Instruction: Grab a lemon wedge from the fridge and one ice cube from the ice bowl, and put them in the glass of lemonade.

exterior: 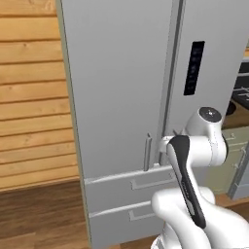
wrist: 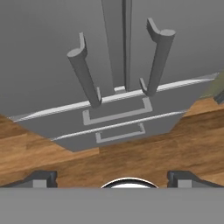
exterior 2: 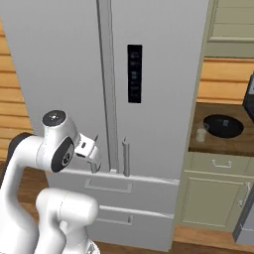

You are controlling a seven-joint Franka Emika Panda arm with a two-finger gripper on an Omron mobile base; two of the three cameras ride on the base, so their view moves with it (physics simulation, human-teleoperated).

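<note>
1. Facing the tall grey French-door fridge (exterior 2: 149, 99), the white arm's two-finger gripper (wrist: 112, 179) hangs near the upper ends of the two vertical bar handles (wrist: 85, 72), touching neither.
2. Its dark fingertips (wrist: 41, 178) stand wide apart, holding nothing.
3. Both doors are shut, so the lemon wedge is hidden inside.
4. The wide black ice bowl (exterior 2: 223, 125) and small clear glass of lemonade (exterior 2: 201, 134) wait at the wooden counter's (exterior 2: 218, 144) left end.
5. Nothing appears done yet: door, wedge, ice cube all remain.
</note>
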